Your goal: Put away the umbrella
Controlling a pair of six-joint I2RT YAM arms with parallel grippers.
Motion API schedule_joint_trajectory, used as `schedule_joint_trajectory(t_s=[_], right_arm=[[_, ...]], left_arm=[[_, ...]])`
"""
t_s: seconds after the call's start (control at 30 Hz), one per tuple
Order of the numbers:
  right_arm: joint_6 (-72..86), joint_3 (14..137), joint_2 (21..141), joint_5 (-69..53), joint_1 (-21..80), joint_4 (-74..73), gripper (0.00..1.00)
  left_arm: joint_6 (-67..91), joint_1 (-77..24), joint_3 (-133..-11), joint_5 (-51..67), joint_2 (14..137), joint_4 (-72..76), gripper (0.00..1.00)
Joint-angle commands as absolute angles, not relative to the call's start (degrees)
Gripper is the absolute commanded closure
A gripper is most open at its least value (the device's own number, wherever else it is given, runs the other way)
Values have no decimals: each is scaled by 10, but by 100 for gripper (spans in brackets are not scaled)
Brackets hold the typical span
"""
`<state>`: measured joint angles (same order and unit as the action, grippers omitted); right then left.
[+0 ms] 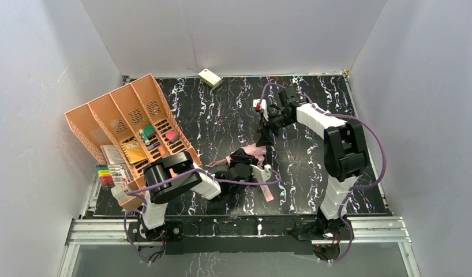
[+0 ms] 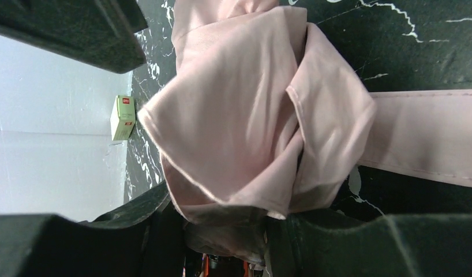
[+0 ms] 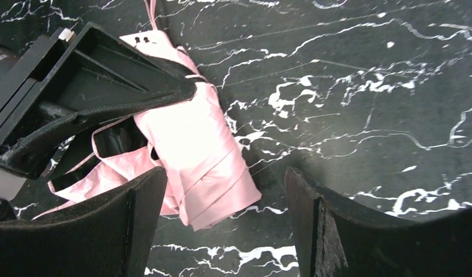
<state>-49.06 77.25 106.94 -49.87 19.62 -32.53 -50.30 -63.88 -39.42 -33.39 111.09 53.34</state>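
Note:
The umbrella lies folded on the black marble table near the middle, pink fabric bunched over black, its pink strap trailing toward the near edge. My left gripper is closed around its near part. In the left wrist view the pink fabric fills the space between my fingers. My right gripper hovers open just beyond the umbrella's far end. In the right wrist view the pink folded end lies ahead, by the left finger, and shows between the jaws.
An orange slotted organizer with small items stands at the left, coloured markers beside it. A small cream box lies at the back edge, also in the left wrist view. White walls enclose the table.

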Motion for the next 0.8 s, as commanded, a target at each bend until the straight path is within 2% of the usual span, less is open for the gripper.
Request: schedule_joint_trajectory(t_s=[0.0,0.3,0.53,0.67,0.77], right_arm=[[-558,808,1080,-519,205,-413,17],[-578,815,1099,-509,242,-416,17],[-593,834,1140,-441,260,-443,18],[-588,833,1155,-406,263,-456,22],[-577,829,1164,-366,263,-454,33]], left_arm=[[-494,-639,-363,-314,1165,410,100],[-495,-650,-359,-316,1176,420,100],[-487,-651,-356,-314,1174,422,100],[-484,-651,-355,-313,1174,422,100],[-480,-651,-356,-317,1170,423,100]])
